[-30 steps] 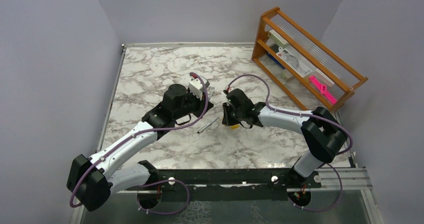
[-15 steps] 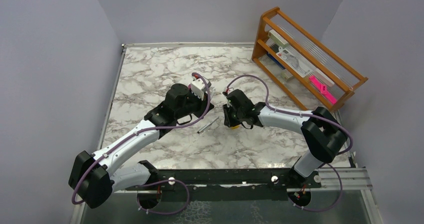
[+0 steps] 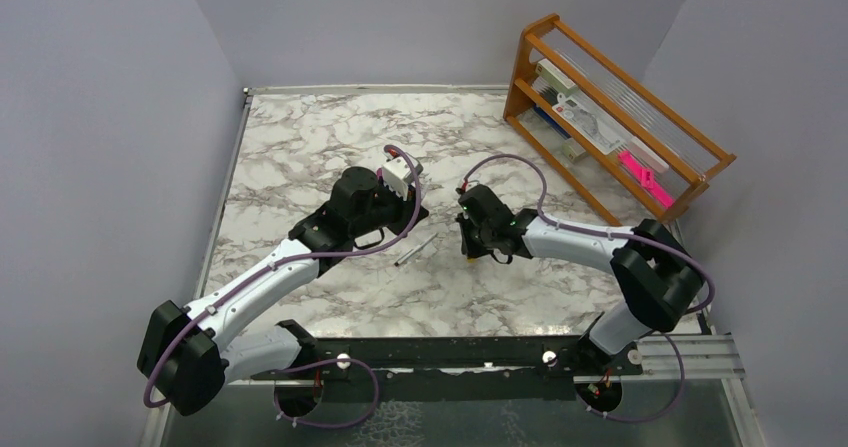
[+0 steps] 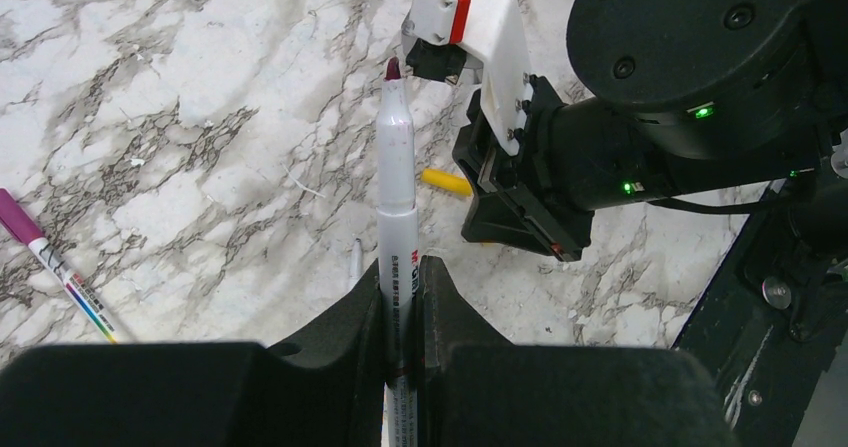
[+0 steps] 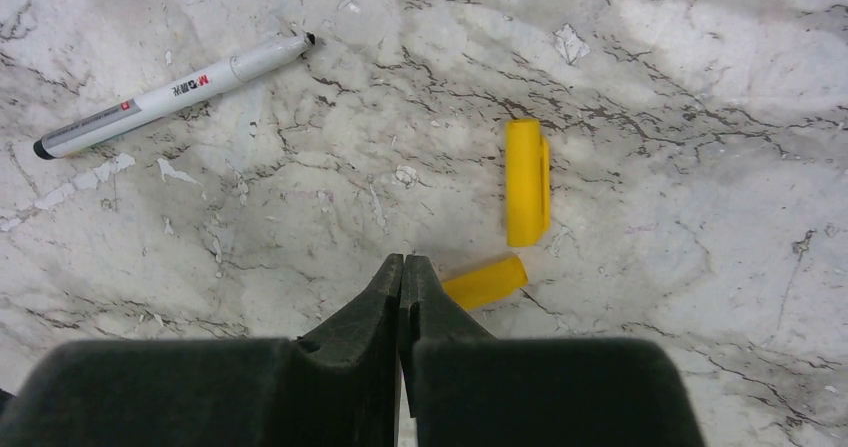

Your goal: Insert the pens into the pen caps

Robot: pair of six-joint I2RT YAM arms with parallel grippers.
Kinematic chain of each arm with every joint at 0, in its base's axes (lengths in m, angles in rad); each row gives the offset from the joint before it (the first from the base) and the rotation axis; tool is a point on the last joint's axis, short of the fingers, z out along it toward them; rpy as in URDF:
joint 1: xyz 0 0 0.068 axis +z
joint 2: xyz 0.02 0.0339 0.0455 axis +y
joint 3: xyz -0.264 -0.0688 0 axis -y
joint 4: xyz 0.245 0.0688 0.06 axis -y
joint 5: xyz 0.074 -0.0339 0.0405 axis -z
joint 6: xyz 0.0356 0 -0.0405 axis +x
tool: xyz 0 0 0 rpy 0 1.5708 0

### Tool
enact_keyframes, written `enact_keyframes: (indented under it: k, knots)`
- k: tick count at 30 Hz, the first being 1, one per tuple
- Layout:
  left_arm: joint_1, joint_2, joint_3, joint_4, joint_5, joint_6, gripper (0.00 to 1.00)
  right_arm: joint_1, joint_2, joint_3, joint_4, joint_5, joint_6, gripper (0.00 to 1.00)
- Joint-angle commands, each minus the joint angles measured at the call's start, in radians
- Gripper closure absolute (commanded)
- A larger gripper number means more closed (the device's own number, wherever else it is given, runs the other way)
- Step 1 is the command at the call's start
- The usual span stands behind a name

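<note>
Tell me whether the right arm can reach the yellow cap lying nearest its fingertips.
Probably yes. The yellow cap lies on bare marble just beside the right gripper, with nothing over it. The jaws are shut and empty, so they would need to open first. The second yellow cap sits close by.
</note>
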Motion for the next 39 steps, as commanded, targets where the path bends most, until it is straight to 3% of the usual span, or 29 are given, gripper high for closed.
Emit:
enact_keyframes:
  k: [1, 14, 26, 39]
  knots:
    - [0.004, 0.003, 0.005, 0.012, 0.029, -0.003, 1.00, 0.005, -0.024, 0.003, -0.024, 0.047, 0.014, 0.98]
    - [0.005, 0.006, -0.003, 0.019, 0.031, -0.008, 1.00, 0.002, -0.078, -0.019, -0.042, 0.107, -0.003, 0.98]
    - [0.005, 0.032, -0.003, 0.032, 0.042, -0.015, 1.00, 0.003, -0.194, -0.142, -0.010, 0.074, -0.037, 0.98]
    - [0.005, 0.038, 0.004, 0.017, 0.035, -0.008, 1.00, 0.003, -0.090, -0.141, 0.074, -0.024, 0.002, 0.98]
